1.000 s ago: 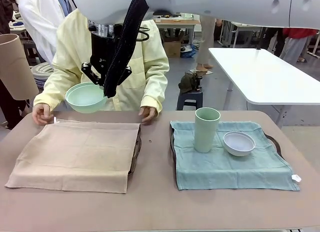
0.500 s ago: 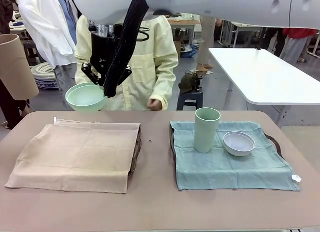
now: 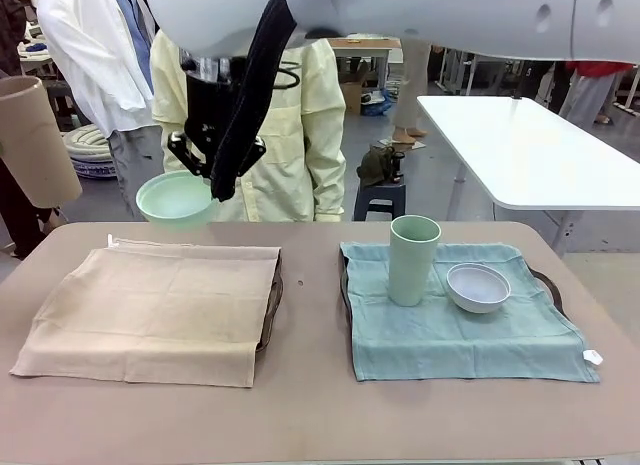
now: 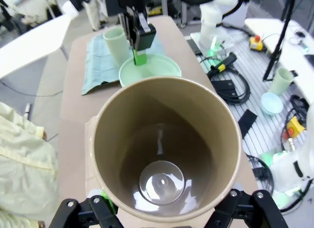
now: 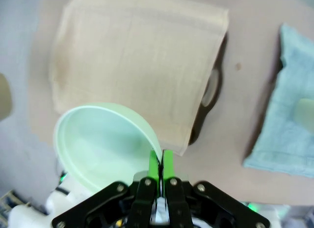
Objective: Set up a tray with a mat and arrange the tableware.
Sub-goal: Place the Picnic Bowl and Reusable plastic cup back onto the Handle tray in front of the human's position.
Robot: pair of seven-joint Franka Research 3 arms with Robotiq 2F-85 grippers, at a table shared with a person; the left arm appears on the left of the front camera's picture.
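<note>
The right gripper (image 3: 205, 180) hangs above the far left part of the desk (image 3: 310, 405), its fingers (image 5: 167, 165) pinched together on the rim of the mint green bowl (image 3: 176, 199), which is held in the air over the far edge of the tan mat (image 3: 155, 310); in the right wrist view the green pads clamp the bowl's wall from inside and outside, with the tan mat spread flat below and a dark tray handle (image 5: 211, 90) peeking out from under its edge; the left gripper (image 4: 167, 213) holds the tan-brown tumbler (image 4: 164, 149) upright off to the left of the desk, its fingers spread wide around the tumbler's sides and pressed against it, the open mouth facing the wrist camera; on the right half of the desk the blue-green mat (image 3: 460, 315) covers a second tray, and on it the pale green tumbler (image 3: 413, 259) stands upright just beside the whitish-lavender bowl (image 3: 477, 286), the two near but apart; a person in a pale yellow coat (image 3: 300, 135) stands at the far side behind the right arm.
</note>
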